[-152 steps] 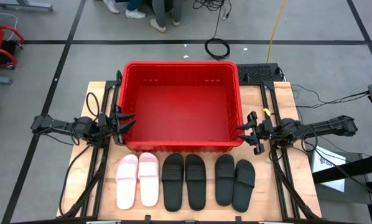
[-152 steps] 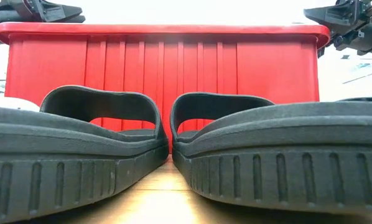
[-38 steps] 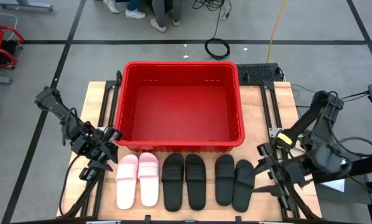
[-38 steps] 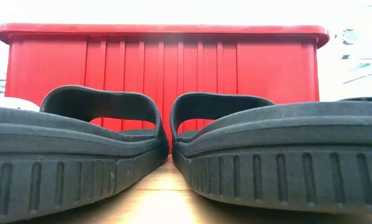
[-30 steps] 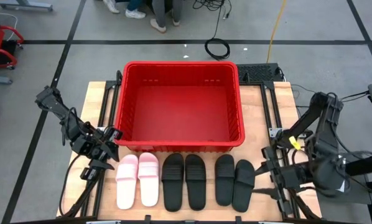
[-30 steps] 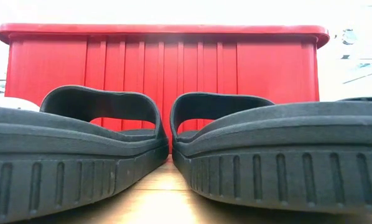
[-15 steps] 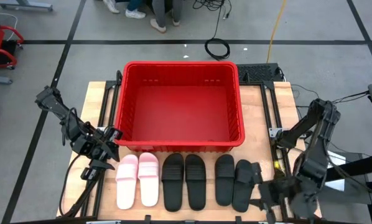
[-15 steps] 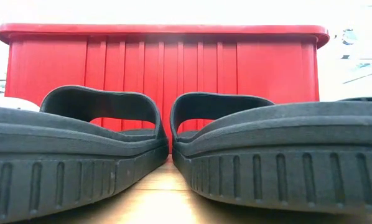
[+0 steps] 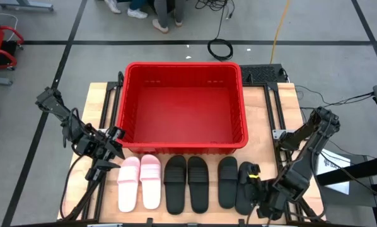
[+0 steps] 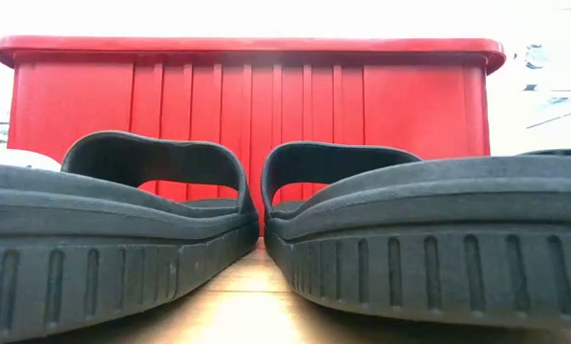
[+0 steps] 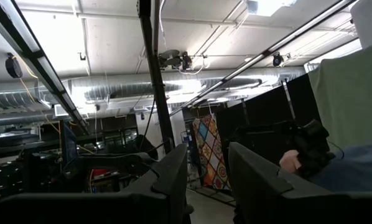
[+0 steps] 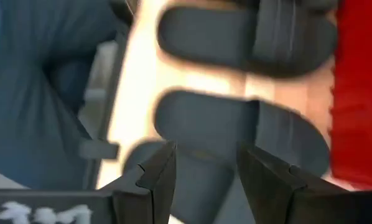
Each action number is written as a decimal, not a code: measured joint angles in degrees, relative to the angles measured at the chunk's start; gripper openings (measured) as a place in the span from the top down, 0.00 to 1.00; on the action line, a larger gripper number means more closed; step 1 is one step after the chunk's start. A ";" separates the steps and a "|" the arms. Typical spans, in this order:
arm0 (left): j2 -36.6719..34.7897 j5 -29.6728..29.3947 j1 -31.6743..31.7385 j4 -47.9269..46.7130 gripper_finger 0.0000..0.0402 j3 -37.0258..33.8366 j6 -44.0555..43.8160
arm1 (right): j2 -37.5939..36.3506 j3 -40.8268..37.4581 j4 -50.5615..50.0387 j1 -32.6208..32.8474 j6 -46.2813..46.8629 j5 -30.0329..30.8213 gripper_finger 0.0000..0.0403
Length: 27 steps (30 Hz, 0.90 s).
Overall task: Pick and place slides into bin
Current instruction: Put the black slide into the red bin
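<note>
Now the right gripper, jaws open, hovers at the counter's front right corner beside the rightmost black slide, whose length points toward the bin; the left gripper, jaws parted, waits near the pink slides.

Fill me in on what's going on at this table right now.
A two-armed robot is clearing slides into the red bin, which holds none so far. All six lie in a row in front of it: a pink pair and two black pairs. The right gripper, open, hovers above the heel end of the rightmost black slide and has not gripped it. The left gripper sits open beside the pink pair.
</note>
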 joint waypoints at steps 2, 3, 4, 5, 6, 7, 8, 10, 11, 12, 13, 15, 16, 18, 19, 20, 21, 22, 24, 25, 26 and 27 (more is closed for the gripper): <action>0.00 0.00 0.00 -0.19 0.68 0.00 0.03 | 0.17 0.00 -2.55 -0.26 0.66 0.01 0.61; 0.00 0.00 0.00 -0.28 0.68 0.00 0.03 | 0.37 0.00 -3.78 -0.38 0.69 0.14 0.61; 0.00 0.00 0.00 -0.30 0.68 0.00 0.03 | 0.57 -0.01 -4.89 -0.47 0.68 0.31 0.61; 0.00 0.00 0.00 -0.30 0.68 0.00 0.04 | 0.62 -0.28 -5.60 -0.46 0.61 0.39 0.61; 0.00 0.00 0.00 -0.30 0.68 0.00 0.06 | 0.53 -0.73 -6.16 -0.46 0.61 0.36 0.61; 0.00 0.00 0.00 -0.29 0.68 0.00 0.06 | 0.50 -1.18 -6.60 -0.46 0.69 0.36 0.61; 0.00 0.00 0.00 -0.30 0.68 0.00 0.06 | 0.49 -1.82 -6.86 -0.46 0.69 0.34 0.61; 0.00 0.00 0.00 -0.30 0.68 0.00 0.06 | 0.57 -3.15 -6.85 -0.46 0.81 0.26 0.61; 0.00 0.00 0.00 -0.30 0.68 0.00 0.06 | 0.56 -3.79 -6.71 -0.45 1.08 -0.10 0.61; 0.00 0.00 0.00 -0.37 0.68 0.00 0.06 | 0.50 -4.59 -6.40 -0.46 1.48 -0.88 0.61; 0.00 0.00 0.00 -0.52 0.68 0.00 0.08 | 0.47 -5.49 -6.37 -0.46 2.03 -1.20 0.61; 0.00 0.00 0.00 -0.68 0.68 0.00 0.08 | 0.53 -7.76 -6.08 -0.28 2.85 -2.37 0.61; 0.00 0.00 0.00 -0.69 0.68 0.00 0.08 | 0.54 -9.04 -5.89 -0.06 3.20 -3.61 0.61; -0.01 0.00 -0.01 -0.69 0.68 0.00 0.06 | 0.52 -11.46 -4.61 0.05 3.37 -5.53 0.61; -0.02 0.00 0.00 -0.69 0.68 0.00 0.06 | 0.51 -12.65 -3.84 0.09 3.77 -5.91 0.61; 0.00 -0.02 0.00 -0.69 0.68 0.00 0.07 | 0.51 -13.86 -2.68 0.09 4.24 -6.22 0.61; 0.00 -0.01 0.00 -0.69 0.68 0.00 0.08 | 0.55 -15.02 -1.71 0.08 4.59 -6.80 0.61; -0.01 -0.02 0.00 -0.68 0.68 0.00 0.08 | 0.55 -16.12 -0.95 0.06 4.70 -7.22 0.61; 0.00 -0.02 0.00 -0.71 0.68 0.00 0.10 | 0.52 -17.82 0.97 0.06 5.01 -7.46 0.61; 0.00 -0.02 0.00 -0.70 0.68 -0.01 0.10 | 0.49 -18.62 2.06 0.06 5.20 -7.75 0.61; -0.02 -0.02 0.00 -0.71 0.68 -0.02 0.10 | 0.52 -19.35 3.07 0.02 5.20 -8.05 0.61; -0.02 -0.04 0.00 -0.70 0.68 -0.02 0.10 | 0.53 -20.04 3.96 0.03 5.24 -8.35 0.61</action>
